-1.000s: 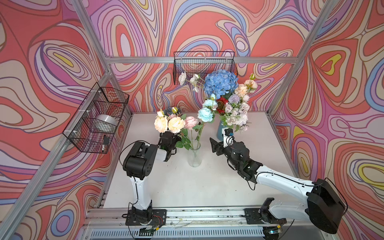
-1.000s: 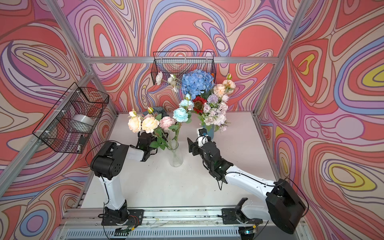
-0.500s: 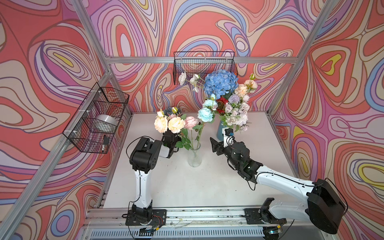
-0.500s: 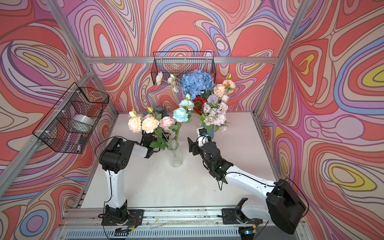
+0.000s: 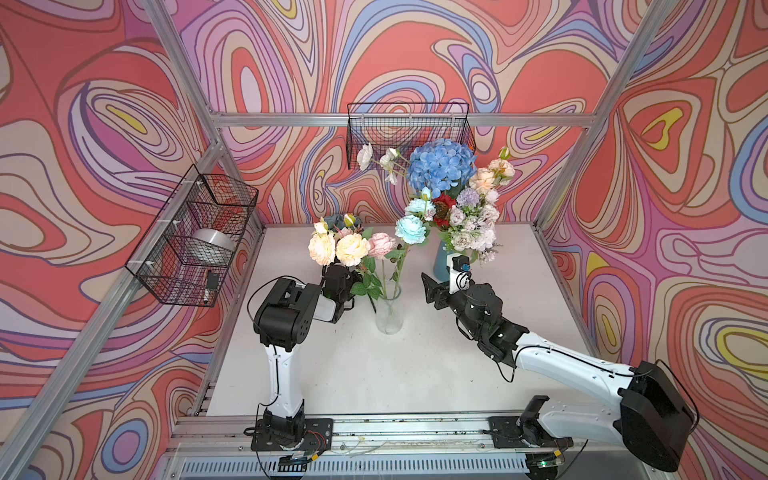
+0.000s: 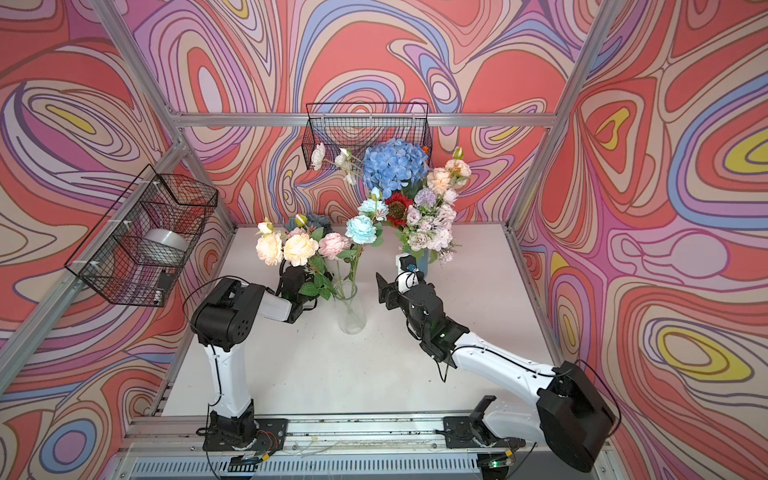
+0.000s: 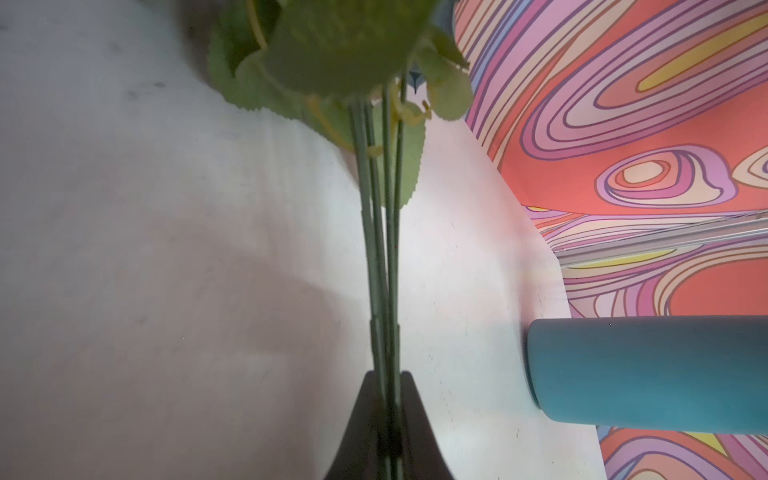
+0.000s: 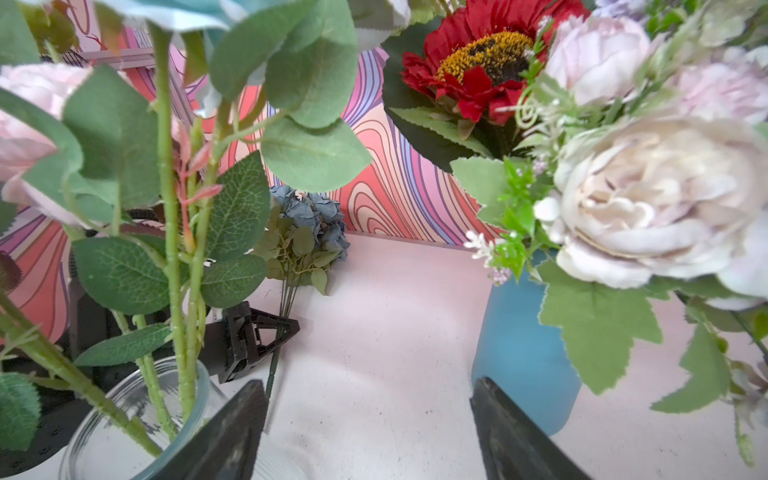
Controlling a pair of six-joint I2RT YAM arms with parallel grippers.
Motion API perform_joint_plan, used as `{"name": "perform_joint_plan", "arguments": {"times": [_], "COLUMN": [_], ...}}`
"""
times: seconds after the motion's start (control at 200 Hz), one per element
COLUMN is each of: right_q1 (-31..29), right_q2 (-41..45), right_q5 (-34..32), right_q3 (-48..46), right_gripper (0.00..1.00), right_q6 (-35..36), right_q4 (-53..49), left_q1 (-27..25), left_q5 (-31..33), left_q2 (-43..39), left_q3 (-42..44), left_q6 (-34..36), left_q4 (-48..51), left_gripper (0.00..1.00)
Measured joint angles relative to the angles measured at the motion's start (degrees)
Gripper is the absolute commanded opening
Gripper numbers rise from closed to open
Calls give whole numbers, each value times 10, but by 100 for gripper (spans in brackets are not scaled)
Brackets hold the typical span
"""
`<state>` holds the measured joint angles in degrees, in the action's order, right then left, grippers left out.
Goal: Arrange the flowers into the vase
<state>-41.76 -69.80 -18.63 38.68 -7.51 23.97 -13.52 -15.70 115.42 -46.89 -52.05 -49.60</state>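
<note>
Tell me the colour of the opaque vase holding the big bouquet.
Plain teal blue; the opaque vase shows best in the left wrist view.

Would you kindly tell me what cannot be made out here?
- In both top views, cream blooms and leaves hide the tips of the left gripper.
- In the left wrist view, only stems of the held dusty-blue bunch show; blurred leaves and the edge hide its blooms.
- In both top views, the bouquet hides the mouth of the blue vase.
- In both top views, the small dark item in the side basket is too small to identify.
</note>
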Motion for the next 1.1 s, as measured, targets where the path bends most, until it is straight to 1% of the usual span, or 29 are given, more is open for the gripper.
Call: {"name": "perform_joint_plan", "arguments": {"times": [0.235,0.315,0.396,0.636,0.771,0.931,1.097], "right_q1": [0,0,0,0,0,0,0], "right_q2": [5,5,6,11,11,9,6], "right_q5": [0,0,1,4,8,19,39], "right_q3": [0,0,3,16,26,36,56], "right_gripper": [81,80,81,81,81,81,81], "right_q6": [0,0,0,0,0,0,0], "right_q4": [0,0,0,7,10,18,16], "left_q1": [18,20,20,19,19,19,18], "left_q5": [40,53,67,120,141,151,134], "left_q2": [-149,-204,-276,-514,-623,-708,-759], "left_q3": [118,141,154,155,155,139,108], "left_q6": [14,27,50,141,174,197,213], "left_q4": [-17,-10,16,126,175,242,282], "left_gripper": [0,0,0,0,0,0,0]}}
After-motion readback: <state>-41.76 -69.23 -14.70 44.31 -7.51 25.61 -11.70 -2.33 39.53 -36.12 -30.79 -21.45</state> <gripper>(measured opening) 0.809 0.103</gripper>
